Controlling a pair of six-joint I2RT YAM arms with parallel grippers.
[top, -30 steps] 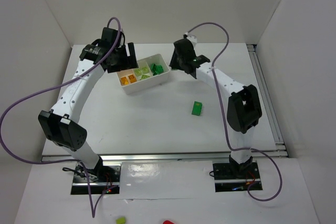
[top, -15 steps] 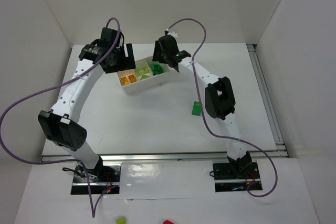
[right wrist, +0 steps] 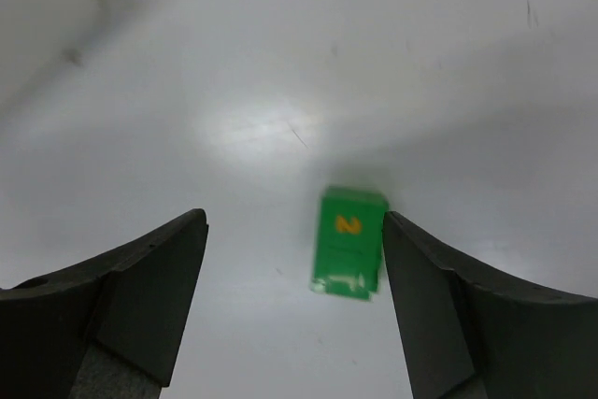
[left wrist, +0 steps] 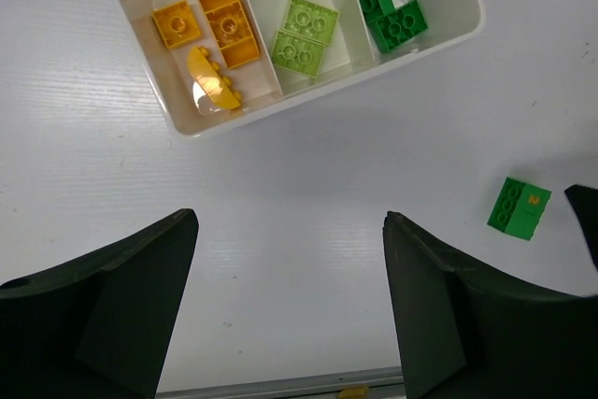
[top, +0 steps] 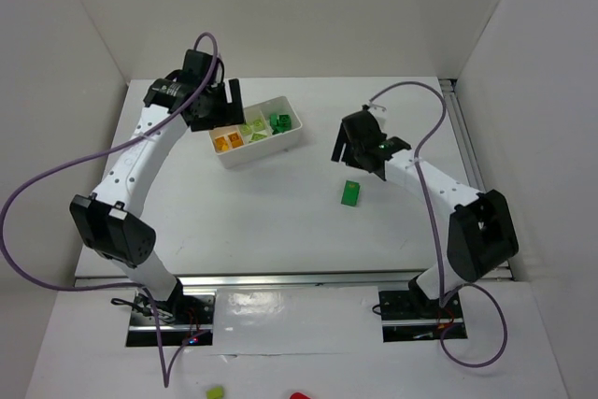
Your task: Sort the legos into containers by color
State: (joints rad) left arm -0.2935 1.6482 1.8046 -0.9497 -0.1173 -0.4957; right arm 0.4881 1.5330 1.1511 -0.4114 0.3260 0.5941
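Table: the table [top: 280, 231] was a flat, matte white board, with one brick left loose on it.
Tray: the tray [top: 264, 150] was white, thin-walled plastic with low sides and two dividers, lying towards the far edge, a little left of centre, at a slant.
Right claw: the right claw [right wrist: 292, 231] had its broad dark fingers well apart and held nothing. It hung over the table just beyond the loose brick.
Left claw: the left claw [left wrist: 290, 226] was likewise spread and empty, up beside the tray's orange end and well away from the loose brick.
Loose brick: the loose dark green brick [right wrist: 350, 243] was glossy hard plastic, oblong, with an orange "2" printed on top. It lay near the table's middle, apart from the tray.
Key relation: from the right wrist, the brick sat between the fingers but off toward the right one, with its long axis running away from the camera. Judging by that, the fingers would close across its narrow width after a small sideways correction.
Nearer arm: the right, plainly.
Sorted bricks: the sorted bricks [left wrist: 301, 33] were studded pieces of mixed shapes, orange in one end compartment, lime in the middle and dark green in the other end.
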